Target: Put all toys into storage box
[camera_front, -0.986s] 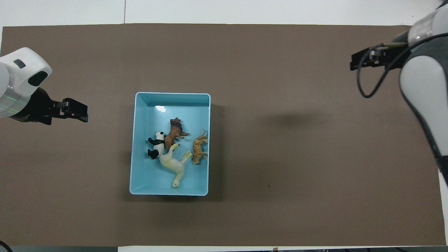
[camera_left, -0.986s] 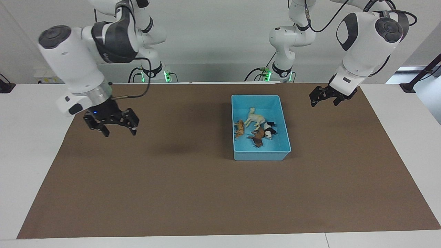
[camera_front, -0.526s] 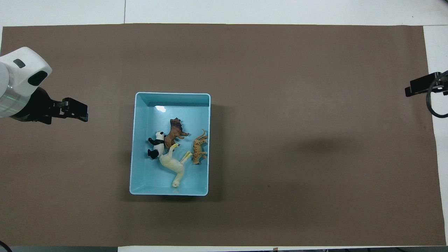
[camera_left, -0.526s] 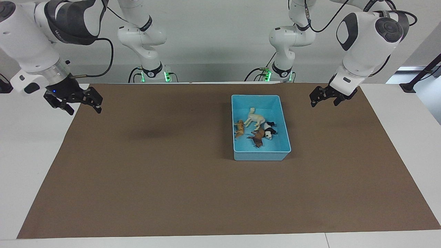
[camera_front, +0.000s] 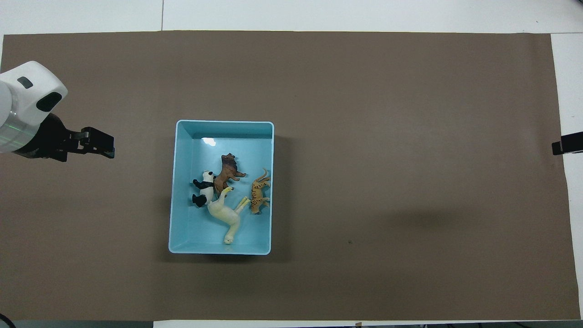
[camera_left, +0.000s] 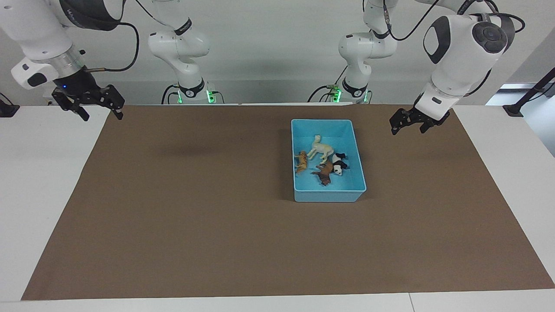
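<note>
The light blue storage box (camera_left: 328,196) stands on the brown mat, toward the left arm's end; it also shows in the overhead view (camera_front: 218,249). All the toys lie in it: the cream llama (camera_left: 321,149) (camera_front: 225,216), the orange tiger (camera_left: 301,161) (camera_front: 258,193), the panda (camera_left: 339,164) (camera_front: 203,187) and the brown lion (camera_left: 324,172) (camera_front: 226,173). My left gripper (camera_left: 406,129) (camera_front: 107,148) hangs open and empty over the mat beside the box. My right gripper (camera_left: 102,116) (camera_front: 558,148) is open and empty, raised over the mat's edge at the right arm's end.
The brown mat (camera_left: 217,216) covers most of the white table (camera_left: 39,195). The two arm bases (camera_left: 190,91) (camera_left: 353,89) stand at the robots' edge of the table.
The right arm has lifted and swung outward toward its own end of the table, nearly leaving the overhead view. The left arm and the toys in the box have not moved.
</note>
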You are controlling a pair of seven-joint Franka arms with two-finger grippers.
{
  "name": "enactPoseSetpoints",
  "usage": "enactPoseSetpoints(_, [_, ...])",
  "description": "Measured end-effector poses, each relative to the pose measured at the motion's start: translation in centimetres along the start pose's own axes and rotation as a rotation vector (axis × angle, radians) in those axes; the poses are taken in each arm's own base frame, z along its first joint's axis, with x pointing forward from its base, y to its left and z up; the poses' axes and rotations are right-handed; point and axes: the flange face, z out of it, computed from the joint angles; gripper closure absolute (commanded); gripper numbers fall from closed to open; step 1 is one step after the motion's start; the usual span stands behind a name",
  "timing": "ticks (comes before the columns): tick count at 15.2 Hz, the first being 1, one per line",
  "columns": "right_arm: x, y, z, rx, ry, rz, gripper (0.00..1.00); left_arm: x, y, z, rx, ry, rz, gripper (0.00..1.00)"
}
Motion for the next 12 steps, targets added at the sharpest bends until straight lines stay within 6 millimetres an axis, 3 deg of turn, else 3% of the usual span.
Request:
enactPoseSetpoints(6, [-0.4, 0.6, -3.2, -0.004, -0.023, 0.017, 0.00, 0.0, 0.0, 0.0, 0.000, 0.001, 0.000, 0.00])
enactPoseSetpoints(12, [-0.4, 1.1, -1.9, 0.002, -0.053, 0.006, 0.00, 0.0, 0.0, 0.0, 0.000, 0.000, 0.000, 0.00])
